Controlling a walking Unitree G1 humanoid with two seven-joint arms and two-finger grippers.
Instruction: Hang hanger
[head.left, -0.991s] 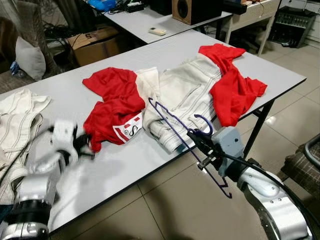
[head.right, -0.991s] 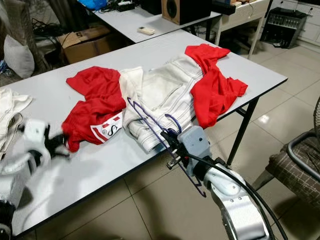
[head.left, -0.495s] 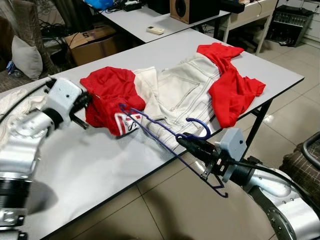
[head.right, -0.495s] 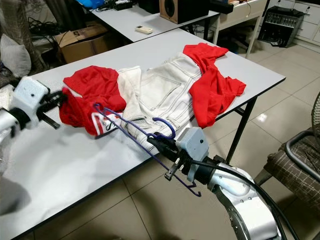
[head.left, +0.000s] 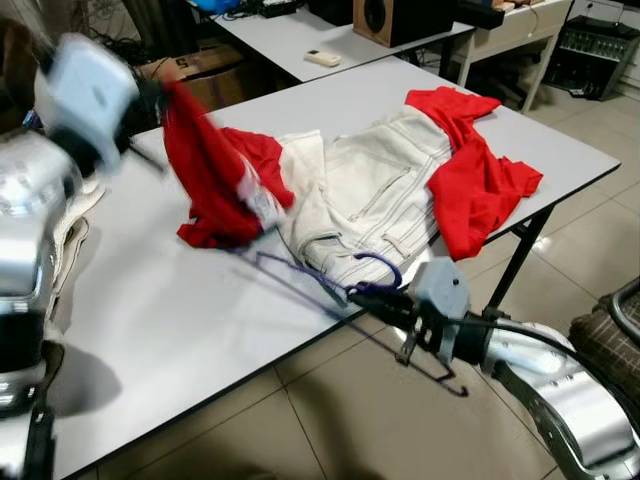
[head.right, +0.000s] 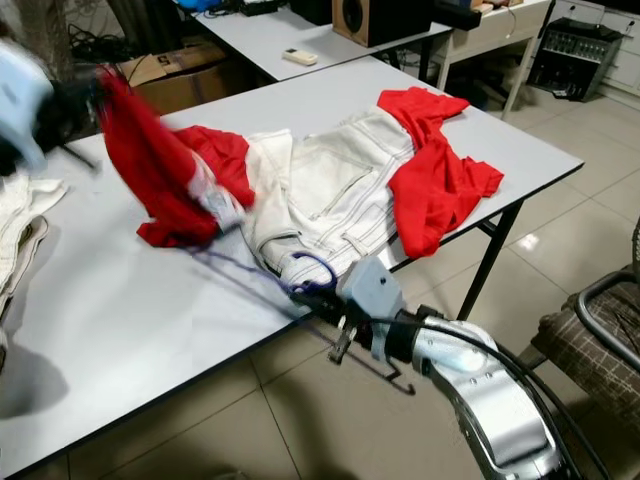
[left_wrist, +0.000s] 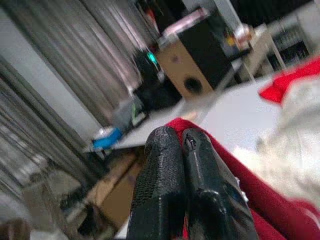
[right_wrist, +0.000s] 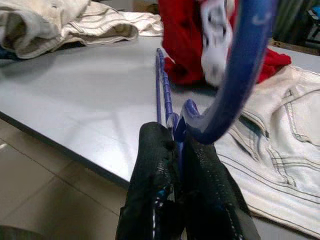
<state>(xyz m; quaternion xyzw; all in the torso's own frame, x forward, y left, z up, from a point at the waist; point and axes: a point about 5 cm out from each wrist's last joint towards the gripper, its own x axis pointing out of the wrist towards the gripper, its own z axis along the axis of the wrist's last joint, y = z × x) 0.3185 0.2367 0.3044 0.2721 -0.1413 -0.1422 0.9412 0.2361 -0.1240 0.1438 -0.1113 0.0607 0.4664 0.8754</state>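
Lifted higher since a moment ago, the crumpled red cotton shirt (head.left: 205, 160) dangles from the closed left gripper (left_wrist: 186, 150) at ten o'clock, while the right gripper (right_wrist: 175, 145), clamped on the thin blue wire hanger (head.left: 330, 285) at five o'clock, risks snagging the white denim jeans (head.left: 375, 200).

Bare counter (head.left: 190, 320) lies open near the front edge; red shirt (head.left: 205, 170), white jeans (head.left: 370, 200) and another red garment (head.left: 480, 180) crowd the far half.

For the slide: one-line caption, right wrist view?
Right end effector shut on blue hanger above grey table.
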